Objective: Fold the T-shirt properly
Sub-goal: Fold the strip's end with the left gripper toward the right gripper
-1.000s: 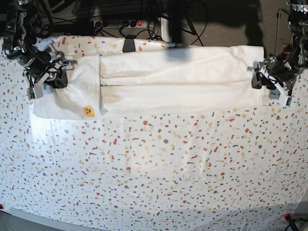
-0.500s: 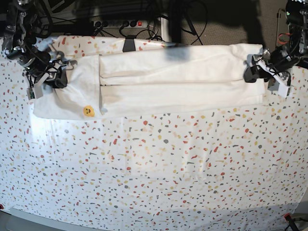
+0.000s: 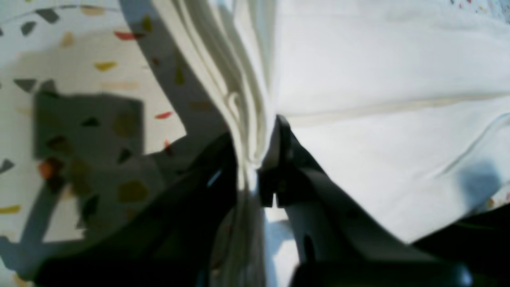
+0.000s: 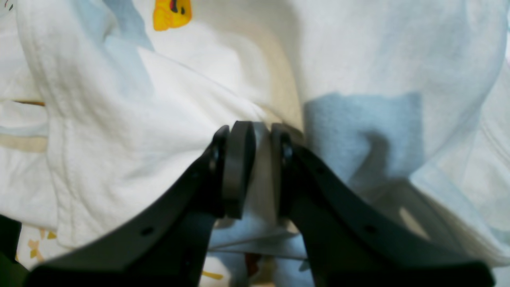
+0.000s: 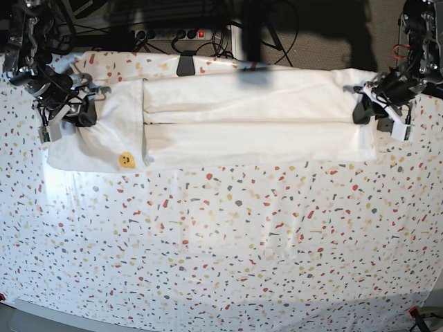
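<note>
Base view shows you the T-shirt [image 5: 249,117] folded into a long band along the far edge of the speckled cloth [image 5: 221,242]. Your left gripper [image 3: 255,175] is clamped on its layered end; your right gripper [image 4: 255,175] pinches the other end.

- Bright, even overhead light fills the base view; dark shadows fall across the top edge.
- Both wrist views are soft and out of focus up close, with bluish shadows on the T-shirt [image 4: 358,59].
</note>
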You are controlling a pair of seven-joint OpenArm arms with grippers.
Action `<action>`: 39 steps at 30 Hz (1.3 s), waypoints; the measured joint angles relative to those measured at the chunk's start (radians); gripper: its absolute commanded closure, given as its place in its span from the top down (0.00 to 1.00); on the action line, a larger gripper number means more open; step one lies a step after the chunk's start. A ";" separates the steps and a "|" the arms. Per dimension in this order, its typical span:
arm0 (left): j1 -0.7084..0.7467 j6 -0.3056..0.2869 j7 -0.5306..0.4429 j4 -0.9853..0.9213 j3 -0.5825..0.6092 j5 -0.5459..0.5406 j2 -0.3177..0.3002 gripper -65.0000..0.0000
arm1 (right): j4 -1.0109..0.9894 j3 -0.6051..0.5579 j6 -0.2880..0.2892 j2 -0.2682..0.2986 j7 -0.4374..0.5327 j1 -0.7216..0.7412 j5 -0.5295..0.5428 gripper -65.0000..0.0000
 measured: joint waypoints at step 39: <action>-0.133 0.301 0.283 0.382 0.428 0.373 0.228 0.00 | 0.195 0.001 0.033 0.002 -0.048 0.000 0.128 0.19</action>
